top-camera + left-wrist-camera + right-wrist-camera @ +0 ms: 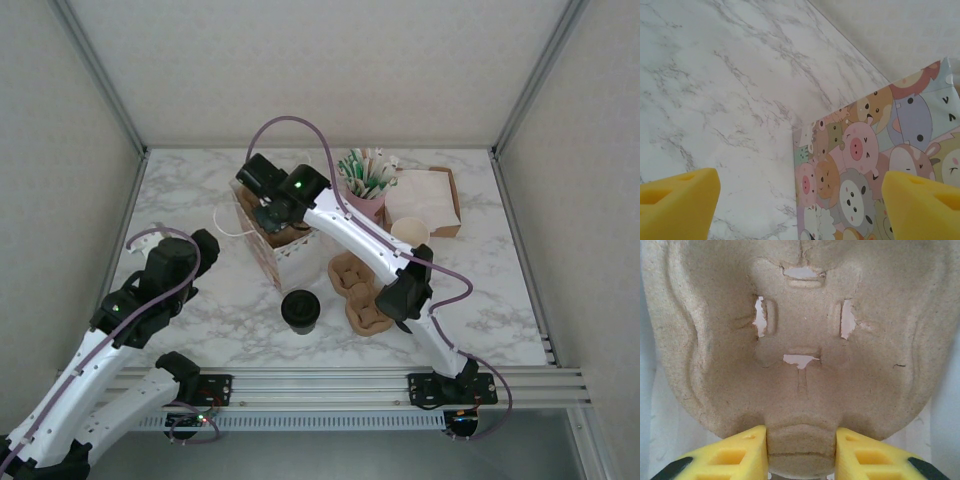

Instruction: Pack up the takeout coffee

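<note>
Right gripper is clamped on the narrow middle tab of a moulded pulp cup carrier, with its yellow fingers closed partway against both sides of the tab. Seen from above, it hangs over the mouth of the cartoon-animal paper bag, which stands a little left of the middle of the marble table. The carrier is probably going in as a seat for the cup. Left gripper stands wide apart and holds nothing, just beside the bag's printed wall, likely placed to steady it. The takeout coffee, black lid on, stands upright toward the table's near edge, next to spare carriers, not yet packed.
</note>
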